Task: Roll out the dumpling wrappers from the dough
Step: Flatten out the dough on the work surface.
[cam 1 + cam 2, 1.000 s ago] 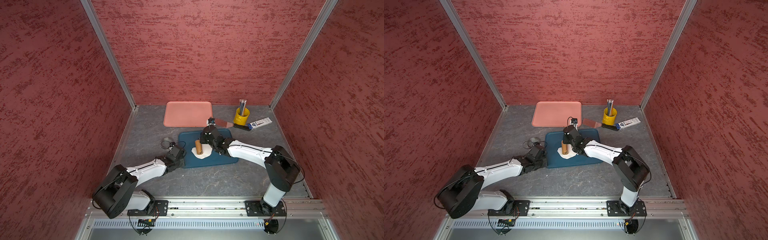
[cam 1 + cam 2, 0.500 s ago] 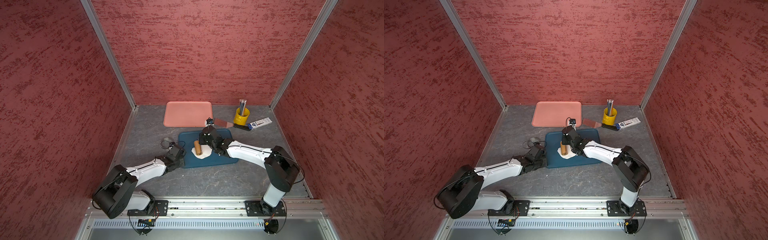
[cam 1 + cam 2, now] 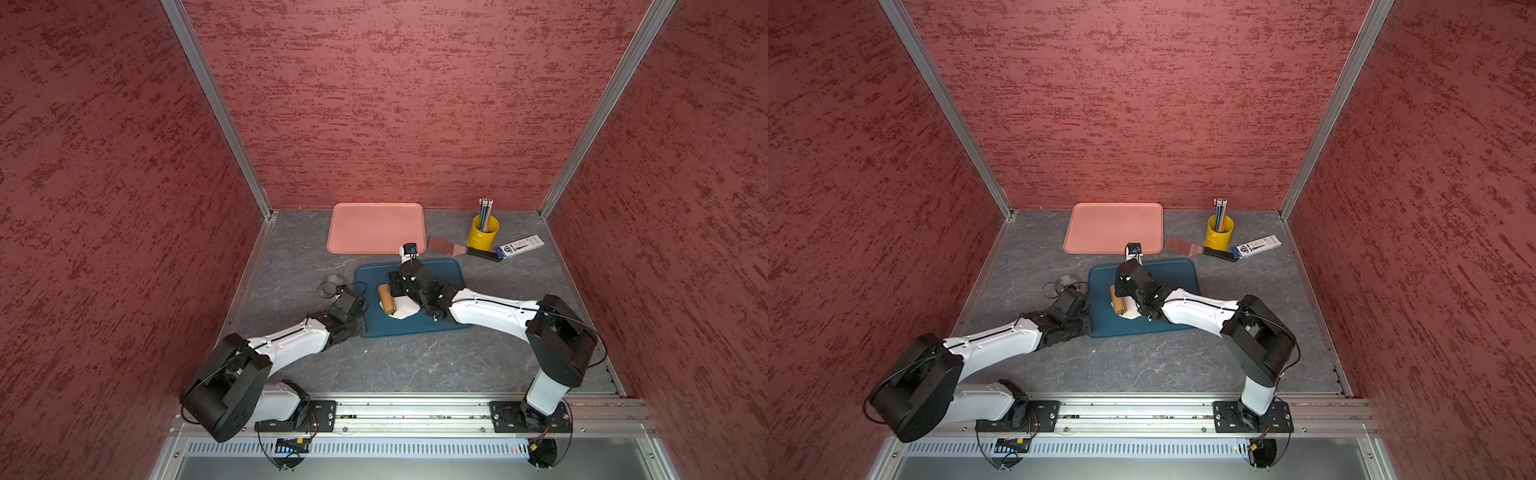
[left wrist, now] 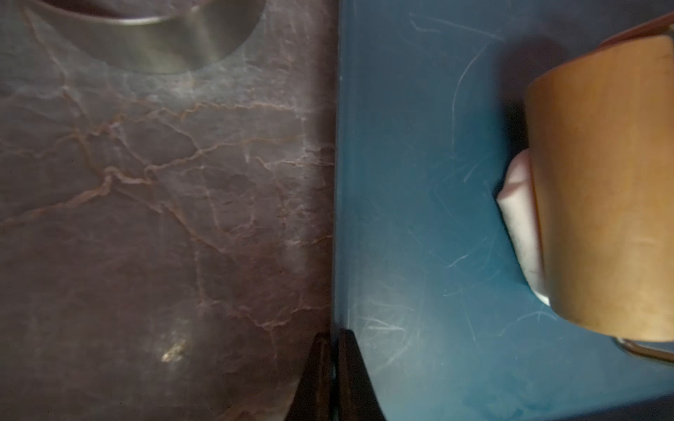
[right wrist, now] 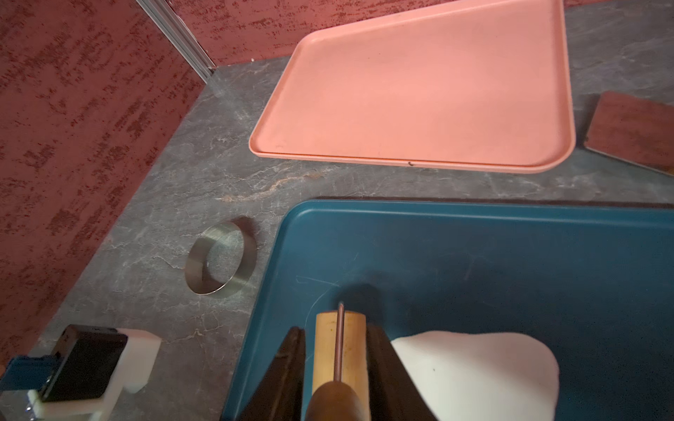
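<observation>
Right now my right tool (image 5: pixel 335 330) is clamped on the wooden rolling pin (image 3: pixel 386 298), with the roller lying on the left edge of the dough (image 3: pixel 405 311). The dough is a flattened, irregular white patch near the middle of the blue tray (image 3: pixel 440 274), partly under my right arm in both top views. My left tool (image 4: pixel 332 337) is closed, tips at the tray's left rim; can't tell if it's pinching it. A metal ring cutter (image 5: pixel 219 255) sits on the tabletop (image 3: pixel 415 361) just beside the tray. A pink tray (image 3: pixel 376 226) lies behind.
</observation>
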`<state>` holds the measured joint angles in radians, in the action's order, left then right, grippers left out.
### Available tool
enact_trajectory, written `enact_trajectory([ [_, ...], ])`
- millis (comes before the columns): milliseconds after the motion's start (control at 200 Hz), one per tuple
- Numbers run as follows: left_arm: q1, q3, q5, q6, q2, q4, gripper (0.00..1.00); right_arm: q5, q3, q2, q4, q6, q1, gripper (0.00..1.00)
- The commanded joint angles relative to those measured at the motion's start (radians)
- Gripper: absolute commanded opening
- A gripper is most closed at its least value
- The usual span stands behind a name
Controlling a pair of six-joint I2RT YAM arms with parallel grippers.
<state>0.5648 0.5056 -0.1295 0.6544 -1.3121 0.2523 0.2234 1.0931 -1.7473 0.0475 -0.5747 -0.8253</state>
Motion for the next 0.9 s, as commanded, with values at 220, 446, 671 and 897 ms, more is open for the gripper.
enact_trajectory([
  [220, -0.011, -0.004, -0.002, -0.009, -0.011, -0.055, 0.00, -0.013, -0.063, -0.002, -0.346, 0.099, 0.008, 0.00],
  [446, -0.005, 0.010, -0.030, 0.016, -0.015, -0.014, 0.00, -0.118, -0.031, -0.120, -0.287, -0.060, -0.021, 0.00],
  [671, -0.005, 0.016, -0.029, -0.005, -0.028, -0.013, 0.00, 0.021, -0.071, -0.029, -0.422, 0.098, 0.036, 0.00],
  [897, 0.004, 0.029, -0.047, 0.025, -0.043, -0.009, 0.00, -0.175, 0.062, -0.225, -0.325, -0.076, -0.101, 0.00],
])
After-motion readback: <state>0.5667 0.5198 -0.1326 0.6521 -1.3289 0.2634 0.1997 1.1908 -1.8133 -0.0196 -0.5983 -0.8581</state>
